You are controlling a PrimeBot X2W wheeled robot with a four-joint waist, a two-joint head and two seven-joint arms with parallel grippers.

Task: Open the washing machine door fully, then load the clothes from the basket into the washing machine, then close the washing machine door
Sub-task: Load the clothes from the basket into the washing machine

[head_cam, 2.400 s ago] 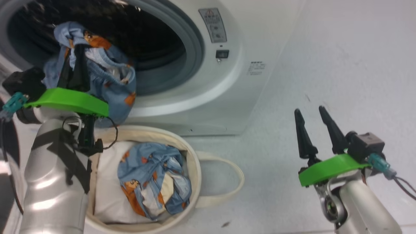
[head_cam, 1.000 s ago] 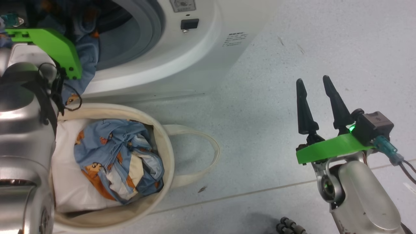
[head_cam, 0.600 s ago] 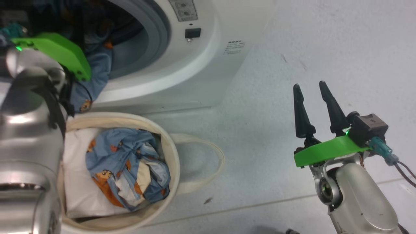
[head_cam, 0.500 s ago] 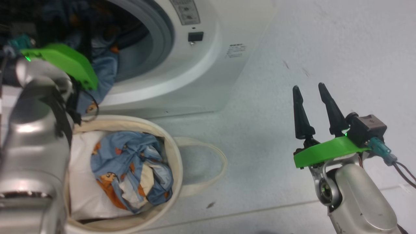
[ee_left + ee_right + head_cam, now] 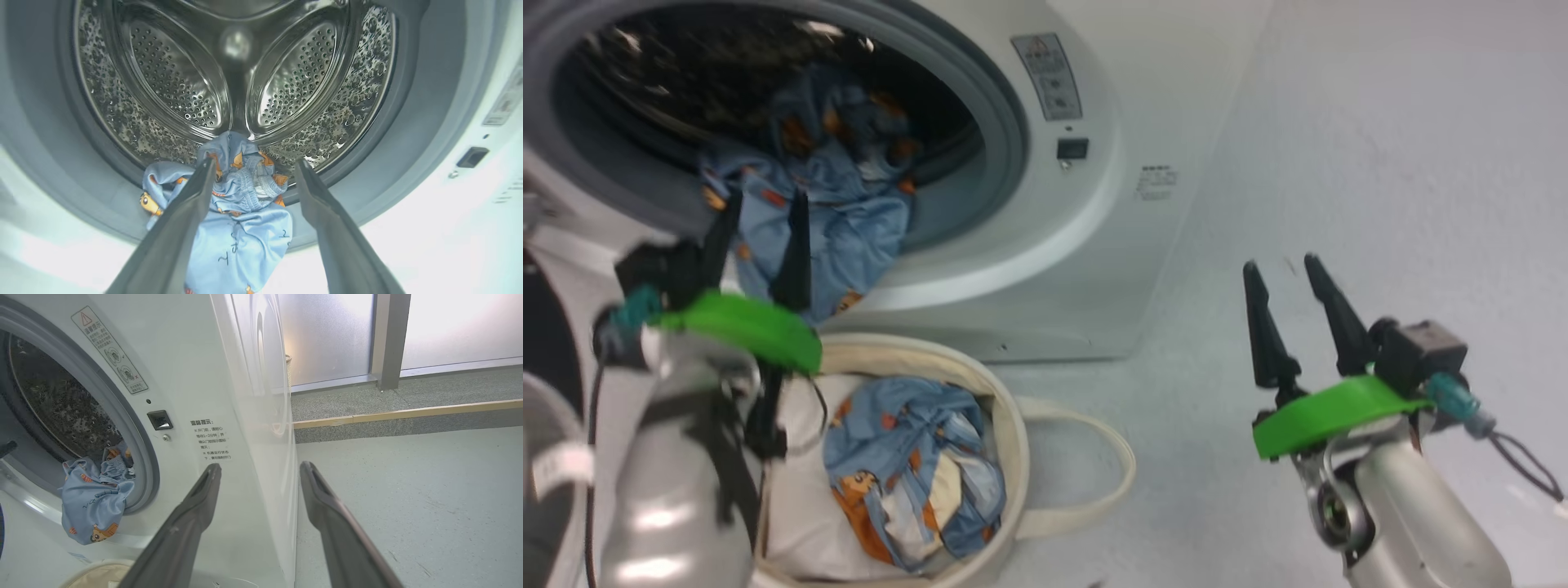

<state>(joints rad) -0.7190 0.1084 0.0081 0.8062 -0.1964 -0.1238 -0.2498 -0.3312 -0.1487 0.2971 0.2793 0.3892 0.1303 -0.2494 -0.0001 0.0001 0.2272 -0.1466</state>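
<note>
The washing machine (image 5: 1094, 269) stands open, its steel drum (image 5: 171, 81) bare at the back. One piece of the blue bear-print clothes (image 5: 833, 212) lies in the mouth and hangs over the grey gasket (image 5: 367, 163). My left gripper (image 5: 764, 204) is open and empty just in front of that garment (image 5: 241, 220), its fingers either side of it without touching. More clothes (image 5: 915, 465) sit in the cream basket (image 5: 1013, 425) below the machine. My right gripper (image 5: 1280, 268) hovers open over the floor to the right, beside the machine's corner (image 5: 261, 467). The door's black rim (image 5: 547, 343) shows at the left edge.
A plain white bundle (image 5: 792, 498) fills the basket's left side, and a loop handle (image 5: 1111, 457) lies on the floor. The door latch socket (image 5: 1072, 149) sits right of the opening. Pale floor (image 5: 1380, 163) stretches right; a wooden strip (image 5: 408, 412) and frosted panels (image 5: 327, 335) lie beyond.
The head camera has tilted up, showing more of the drum. My left gripper has opened, leaving the garment draped over the gasket. The right arm has barely moved.
</note>
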